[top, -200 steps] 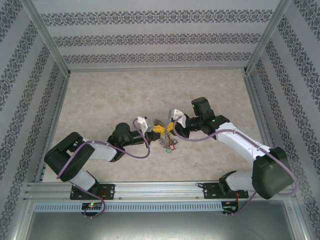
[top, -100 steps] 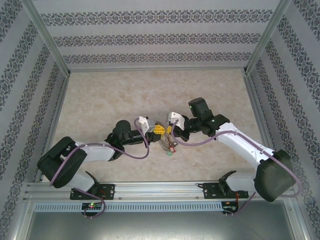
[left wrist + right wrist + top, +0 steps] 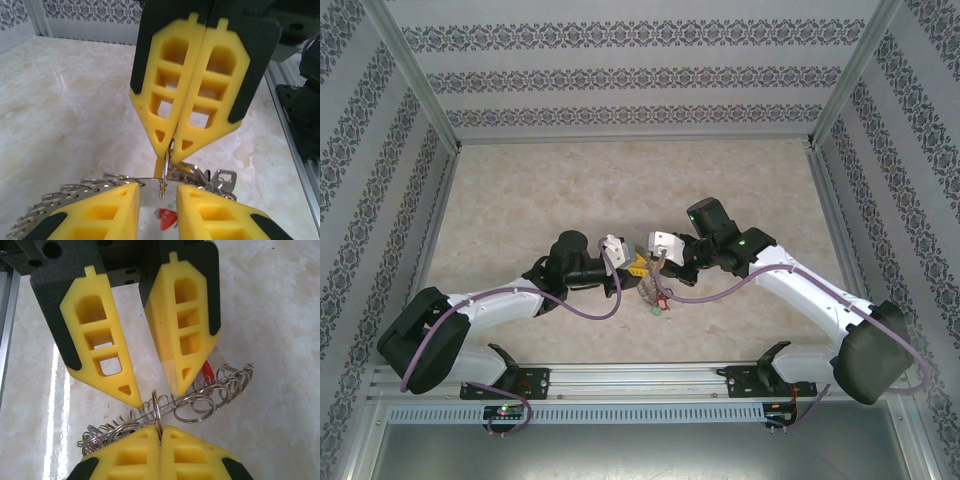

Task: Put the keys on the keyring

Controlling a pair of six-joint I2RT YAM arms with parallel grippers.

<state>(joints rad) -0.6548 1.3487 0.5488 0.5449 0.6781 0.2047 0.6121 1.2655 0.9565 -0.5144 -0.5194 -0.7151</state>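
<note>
**Keyring held up between both arms**

Keyring (image 3: 651, 287) hangs over the counter (image 3: 550, 190) from above, where the left gripper (image 3: 632, 262) and right gripper (image 3: 646, 258) meet.

Left wrist view: the right gripper (image 3: 170, 146) is pinched on the hoop (image 3: 164, 177); the left one's fingers (image 3: 107, 205) stand apart, a key (image 3: 222, 179) dangling behind.

Right wrist view shows the same: the right gripper (image 3: 160, 431) clamped on a thin ring (image 3: 157, 412), the left gripper (image 3: 156, 399) parted. Threading looks underway; next needs fine alignment.

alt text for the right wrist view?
The right gripper, shut on a small metal ring, faces the left gripper, whose yellow fingers stand apart around the keyring with its fringe of small wire rings, above a marble-patterned table.
</note>
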